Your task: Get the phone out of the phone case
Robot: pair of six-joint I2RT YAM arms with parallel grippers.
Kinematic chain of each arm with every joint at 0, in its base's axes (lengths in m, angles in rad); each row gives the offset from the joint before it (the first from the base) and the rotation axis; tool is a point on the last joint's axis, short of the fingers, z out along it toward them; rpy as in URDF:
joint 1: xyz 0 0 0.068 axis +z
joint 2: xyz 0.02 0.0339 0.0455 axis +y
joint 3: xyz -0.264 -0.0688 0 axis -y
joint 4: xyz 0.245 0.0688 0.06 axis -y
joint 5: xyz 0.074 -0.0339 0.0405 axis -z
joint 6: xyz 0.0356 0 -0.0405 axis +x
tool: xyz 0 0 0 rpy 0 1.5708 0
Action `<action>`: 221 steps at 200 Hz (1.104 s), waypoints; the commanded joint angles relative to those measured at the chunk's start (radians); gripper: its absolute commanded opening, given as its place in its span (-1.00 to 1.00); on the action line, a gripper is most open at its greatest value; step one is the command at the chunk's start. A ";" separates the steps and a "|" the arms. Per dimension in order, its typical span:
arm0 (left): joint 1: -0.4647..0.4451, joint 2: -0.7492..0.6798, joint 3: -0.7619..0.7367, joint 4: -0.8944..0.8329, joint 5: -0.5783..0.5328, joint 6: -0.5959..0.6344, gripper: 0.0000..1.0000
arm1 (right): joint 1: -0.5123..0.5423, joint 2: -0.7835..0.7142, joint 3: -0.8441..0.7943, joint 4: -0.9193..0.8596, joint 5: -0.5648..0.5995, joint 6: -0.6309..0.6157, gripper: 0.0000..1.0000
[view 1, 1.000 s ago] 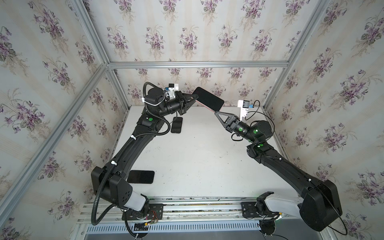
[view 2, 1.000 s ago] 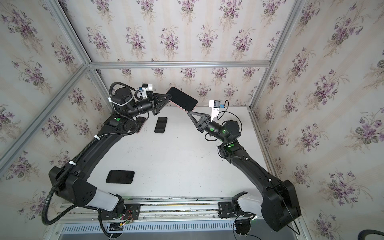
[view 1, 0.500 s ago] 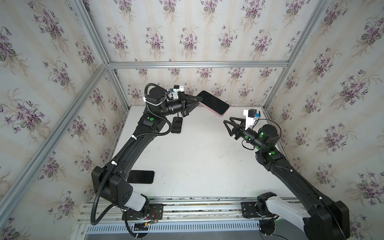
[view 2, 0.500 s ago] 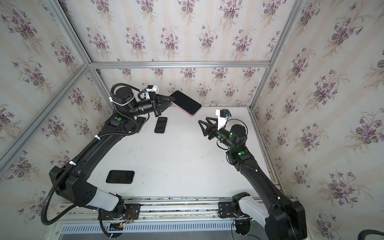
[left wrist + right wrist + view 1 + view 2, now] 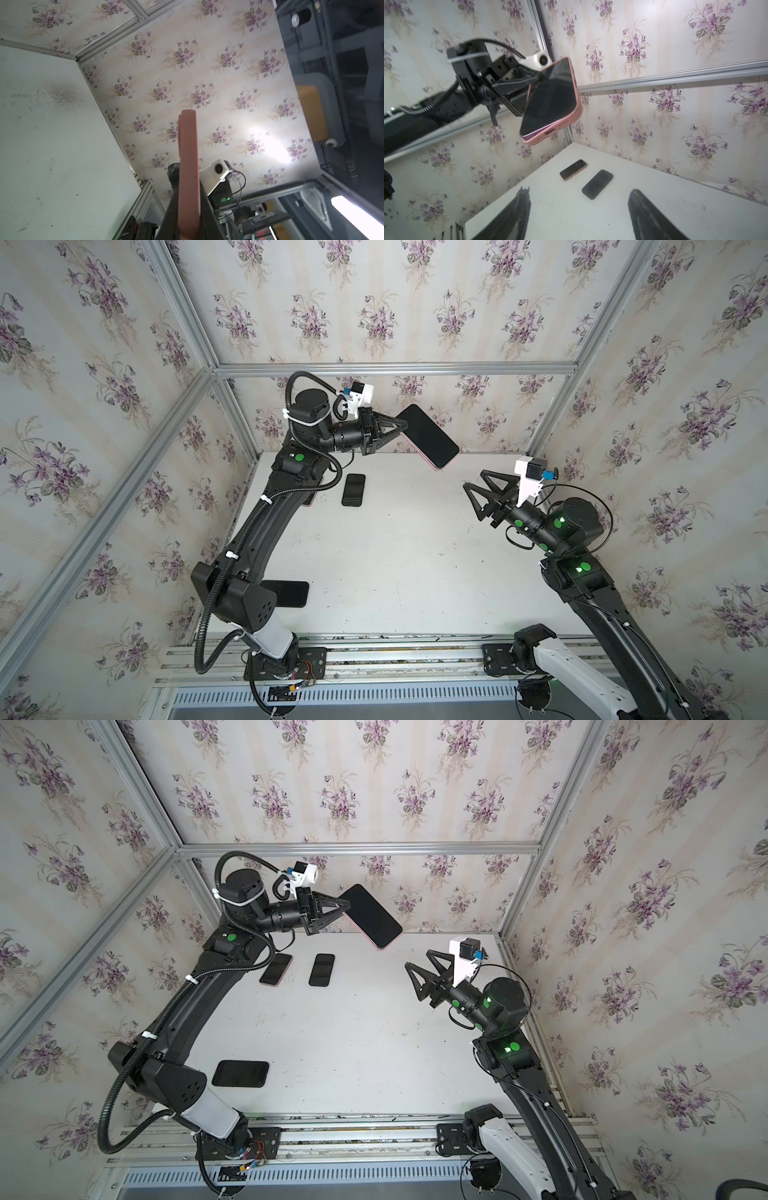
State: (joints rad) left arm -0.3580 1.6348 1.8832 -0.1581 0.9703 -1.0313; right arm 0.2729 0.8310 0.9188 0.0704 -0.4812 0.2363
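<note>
left gripper (image 5: 401, 424) is pinched shut on one short end of the pink phone case (image 5: 188, 162) and holds it up in the air, clear of the table (image 5: 395, 564), at about 12 o'clock in both top views (i read the clock over the table, with 12 at the back wall). the phone (image 5: 430, 441) sits in that case, its dark screen facing up and its free end slanting down toward 4 o'clock. from the right wrist view i see a thin lilac edge of the phone showing above the case's rim at one corner of the free end. whether it is truly lifted out there i cannot tell.

right gripper (image 5: 474, 481) hangs at about 2 o'clock with its jaws spread wide and nothing between them. its tips aim toward the held phone but are well apart from it.

down on the table a bare black handset (image 5: 353, 489) lies flat at 11 o'clock. just beside it, toward 9 o'clock, a second handset (image 5: 275, 968) in a pinkish case lies close under the left arm. a dark flat slab (image 5: 240, 1073) lies at 8 o'clock beside that arm's lower joint. i cannot tell if it is a phone or an empty case.
</note>
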 commanded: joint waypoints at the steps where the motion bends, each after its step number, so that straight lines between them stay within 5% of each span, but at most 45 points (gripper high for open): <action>1: -0.001 -0.032 0.064 -0.374 0.060 0.543 -1.00 | 0.000 0.045 0.077 -0.261 -0.102 -0.244 0.53; 31: -0.014 -0.167 -0.059 -0.543 0.018 0.919 -1.00 | 0.000 0.112 0.173 -0.460 -0.170 -0.477 0.51; 62: -0.018 -0.232 -0.088 -0.762 -0.055 1.158 -1.00 | 0.026 0.191 0.254 -0.622 -0.320 -0.709 0.40; 84: -0.021 -0.269 -0.115 -0.862 -0.090 1.280 -1.00 | 0.104 0.223 0.256 -0.656 -0.310 -0.821 0.38; 130: -0.029 -0.346 -0.202 -0.870 -0.080 1.358 -1.00 | 0.198 0.331 0.311 -0.737 -0.337 -0.915 0.24; 221: -0.046 -0.304 -0.149 -0.865 -0.039 1.362 -1.00 | 0.319 0.402 0.310 -0.711 -0.388 -0.913 -0.02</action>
State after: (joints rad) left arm -0.3981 1.3239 1.7180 -1.0470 0.8856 0.3115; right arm 0.5846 1.2243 1.2293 -0.6594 -0.8410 -0.6811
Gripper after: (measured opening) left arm 0.130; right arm 0.500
